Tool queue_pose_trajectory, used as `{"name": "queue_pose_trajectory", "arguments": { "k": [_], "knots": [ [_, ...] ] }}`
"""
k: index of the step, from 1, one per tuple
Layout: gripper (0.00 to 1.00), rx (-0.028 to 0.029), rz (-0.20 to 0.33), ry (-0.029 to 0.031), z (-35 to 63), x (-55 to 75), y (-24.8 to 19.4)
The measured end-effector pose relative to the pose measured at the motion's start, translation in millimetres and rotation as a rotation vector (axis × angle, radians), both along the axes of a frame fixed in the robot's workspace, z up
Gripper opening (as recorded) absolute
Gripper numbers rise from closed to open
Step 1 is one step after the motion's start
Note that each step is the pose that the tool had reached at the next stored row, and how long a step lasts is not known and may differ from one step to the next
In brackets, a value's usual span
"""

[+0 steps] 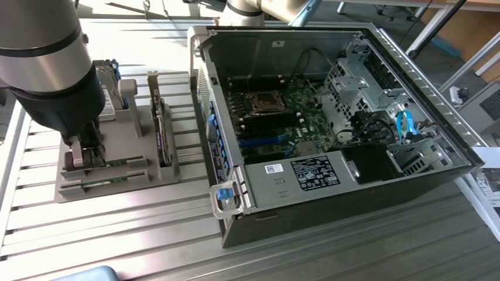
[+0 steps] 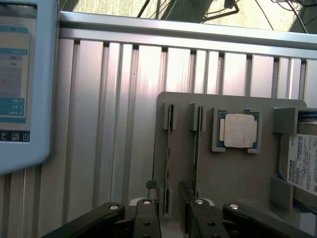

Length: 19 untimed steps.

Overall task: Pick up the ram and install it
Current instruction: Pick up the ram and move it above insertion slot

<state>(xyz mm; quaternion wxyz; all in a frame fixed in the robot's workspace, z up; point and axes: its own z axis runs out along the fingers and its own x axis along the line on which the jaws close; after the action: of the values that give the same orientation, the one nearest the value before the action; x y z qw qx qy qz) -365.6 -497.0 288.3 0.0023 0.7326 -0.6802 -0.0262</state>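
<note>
The ram (image 2: 168, 144) is a thin stick standing on edge in a slot of the grey holder (image 2: 233, 173); a second similar stick (image 2: 198, 139) stands in the slot beside it. My gripper (image 2: 168, 191) is open, one finger on each side of the first stick's near end, with small gaps to it. In the exterior view the gripper (image 1: 86, 155) is down over the holder (image 1: 117, 181) at that view's left, beside the open computer case (image 1: 328, 193). The motherboard (image 1: 281, 117) lies exposed inside the case.
On the holder also sit a square silver processor chip (image 2: 239, 130), a hard drive (image 2: 303, 163) and an upright expansion card (image 1: 160, 132). A light-blue screen device (image 2: 22, 84) lies on the slatted metal table (image 2: 109, 124). The case wall (image 1: 205, 88) stands close to the holder.
</note>
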Motion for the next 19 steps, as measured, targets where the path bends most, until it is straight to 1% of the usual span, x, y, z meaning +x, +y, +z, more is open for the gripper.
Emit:
{"name": "queue_pose_trajectory", "arguments": {
  "k": [3, 5, 17, 19],
  "knots": [
    [0.3, 0.0, 0.0, 0.0, -4.9, 0.0, 0.0],
    [0.3, 0.0, 0.0, 0.0, -10.4, 0.0, 0.0],
    [0.3, 0.0, 0.002, 0.0, -25.6, 0.0, 0.5],
    [0.3, 0.0, 0.002, 0.0, -29.9, 0.0, 0.5]
  ]
}}
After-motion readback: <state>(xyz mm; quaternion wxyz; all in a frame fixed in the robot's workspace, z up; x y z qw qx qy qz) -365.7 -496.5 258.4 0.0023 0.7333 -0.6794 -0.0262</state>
